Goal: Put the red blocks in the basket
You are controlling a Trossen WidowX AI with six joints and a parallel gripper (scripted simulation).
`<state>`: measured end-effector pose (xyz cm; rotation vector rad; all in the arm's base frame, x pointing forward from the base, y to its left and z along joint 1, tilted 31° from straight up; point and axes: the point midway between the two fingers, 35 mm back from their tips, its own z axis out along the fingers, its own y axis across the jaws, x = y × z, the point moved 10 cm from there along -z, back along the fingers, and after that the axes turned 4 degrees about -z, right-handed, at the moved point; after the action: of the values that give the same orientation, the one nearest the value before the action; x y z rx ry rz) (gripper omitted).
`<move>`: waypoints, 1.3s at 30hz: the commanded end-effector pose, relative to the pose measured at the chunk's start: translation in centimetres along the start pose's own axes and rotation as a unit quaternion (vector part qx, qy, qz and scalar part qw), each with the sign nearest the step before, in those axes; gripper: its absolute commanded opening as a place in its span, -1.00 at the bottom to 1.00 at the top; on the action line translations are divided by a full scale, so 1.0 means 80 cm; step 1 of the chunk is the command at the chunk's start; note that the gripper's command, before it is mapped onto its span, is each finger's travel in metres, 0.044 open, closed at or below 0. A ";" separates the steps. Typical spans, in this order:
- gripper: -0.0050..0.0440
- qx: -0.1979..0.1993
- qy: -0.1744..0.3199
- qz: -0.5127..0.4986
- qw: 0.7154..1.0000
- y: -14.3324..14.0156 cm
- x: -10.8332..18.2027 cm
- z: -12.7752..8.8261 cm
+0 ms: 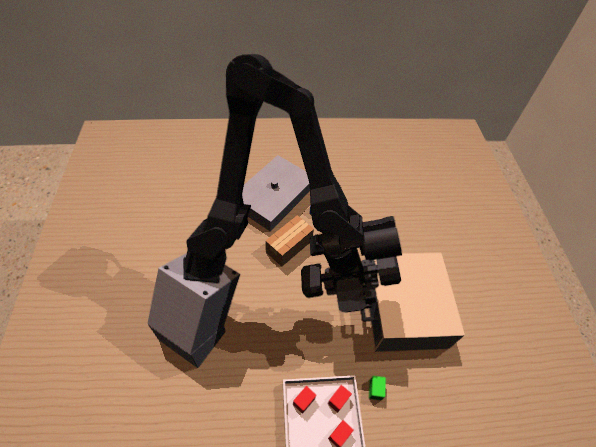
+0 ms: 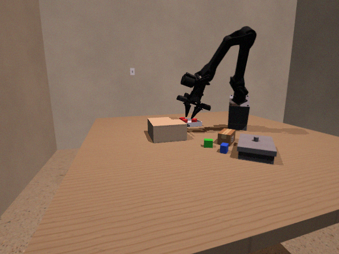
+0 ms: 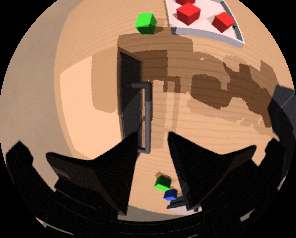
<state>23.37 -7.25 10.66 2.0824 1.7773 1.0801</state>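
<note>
The white basket (image 1: 286,411) (image 2: 197,123) (image 3: 204,28) stands at the table's front edge and holds three red blocks (image 1: 304,398) (image 1: 340,397) (image 1: 341,433) (image 3: 188,13). My gripper (image 1: 367,319) (image 2: 191,115) (image 3: 153,135) is open and empty. It hangs low beside the dark front of the tan drawer cabinet (image 1: 425,294) (image 2: 166,130). The drawer's front (image 3: 128,95) sits flush, and its bar handle (image 3: 147,117) runs up to just ahead of my fingertips. A grey box with a knobbed lid (image 1: 276,189) (image 2: 256,144) is shut.
One green block (image 1: 377,387) (image 3: 146,22) lies just right of the basket. A second green block (image 2: 208,142) and a blue block (image 2: 224,148) lie by a small wooden crate (image 1: 290,238) (image 2: 226,136). The arm's grey base (image 1: 192,309) stands left.
</note>
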 end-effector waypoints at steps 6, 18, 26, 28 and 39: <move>-0.19 -0.007 -0.001 -0.004 1.000 0.002 0.000 -0.020; 1.00 0.059 0.015 -0.291 0.955 -0.011 0.000 -0.057; 1.00 0.090 0.040 -0.449 0.888 -0.010 0.003 -0.069; 1.00 0.094 0.047 -0.477 0.873 -0.014 0.006 -0.080; 1.00 0.109 0.123 -0.700 0.695 -0.019 0.016 -0.112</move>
<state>16.95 -8.26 15.72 0.5731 2.7128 0.6746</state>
